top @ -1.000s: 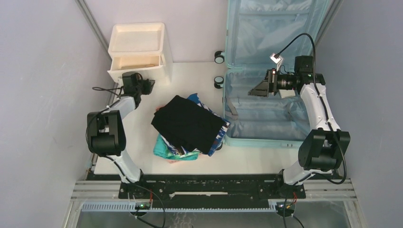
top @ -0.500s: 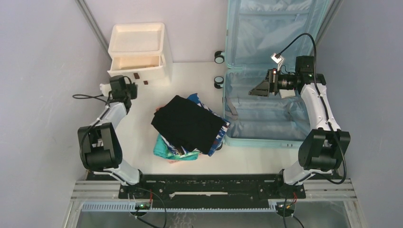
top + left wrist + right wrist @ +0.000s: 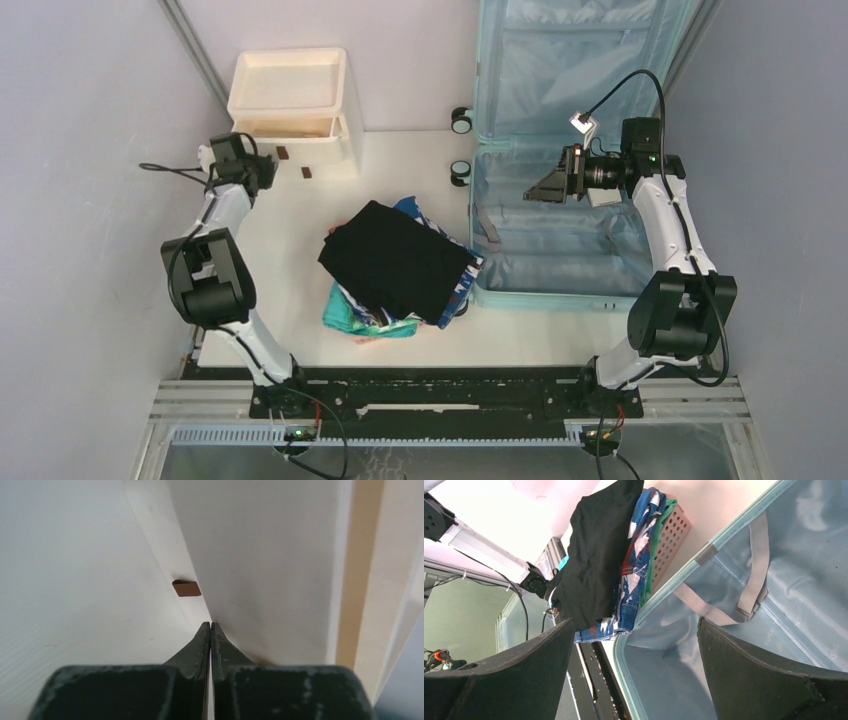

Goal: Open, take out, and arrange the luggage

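Drawer work at the white three-drawer box [image 3: 290,100] appears to be the step in hand. The left gripper [image 3: 210,628] sits at the box's near left corner, jaws pressed together on nothing, tips raised at the box wall beside a small brown pad [image 3: 186,588]. To do it well, keep the jaws shut and push the open drawer straight in so the box does not slide. The right gripper [image 3: 543,188] hangs over the luggage [image 3: 560,255], jaws spread wide and empty. The luggage lies open at the right of the table [image 3: 300,300]. It is pale blue with light blue lining and a slack grey strap [image 3: 754,565]. No garment shows in the near half. Its lid [image 3: 575,60] stands against the far wall, and its wheels [image 3: 461,121] are on its left. Folded clothes [image 3: 400,262] are piled on a pink basket [image 3: 671,537] just left of it.
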{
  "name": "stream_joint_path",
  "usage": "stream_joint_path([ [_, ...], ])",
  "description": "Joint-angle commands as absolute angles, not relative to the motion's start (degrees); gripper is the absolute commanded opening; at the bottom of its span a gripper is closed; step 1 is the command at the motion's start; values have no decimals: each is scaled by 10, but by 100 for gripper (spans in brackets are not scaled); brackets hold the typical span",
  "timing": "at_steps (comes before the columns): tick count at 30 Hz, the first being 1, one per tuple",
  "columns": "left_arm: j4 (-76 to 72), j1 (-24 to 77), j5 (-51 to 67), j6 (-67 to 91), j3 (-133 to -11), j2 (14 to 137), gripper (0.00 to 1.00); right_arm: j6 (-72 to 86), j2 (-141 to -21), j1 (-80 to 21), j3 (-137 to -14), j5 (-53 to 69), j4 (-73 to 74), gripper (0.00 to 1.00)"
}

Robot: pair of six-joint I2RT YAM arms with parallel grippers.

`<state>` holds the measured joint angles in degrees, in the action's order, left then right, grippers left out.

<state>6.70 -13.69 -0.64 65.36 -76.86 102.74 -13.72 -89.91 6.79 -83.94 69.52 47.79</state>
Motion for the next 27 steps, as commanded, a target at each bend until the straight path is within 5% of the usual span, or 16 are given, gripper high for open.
stream_joint_path([
  [1, 46, -140, 35, 635, -837, 1025, 5, -150, -895, 72, -856, 707, 476, 100],
  [13, -89, -135, 89, 695, -684, 996, 10, -150, -906, 73, -859, 712, 476, 100],
  [27, -24, -133, 103, 697, -847, 1081, 11, -153, -903, 74, -857, 707, 478, 100],
])
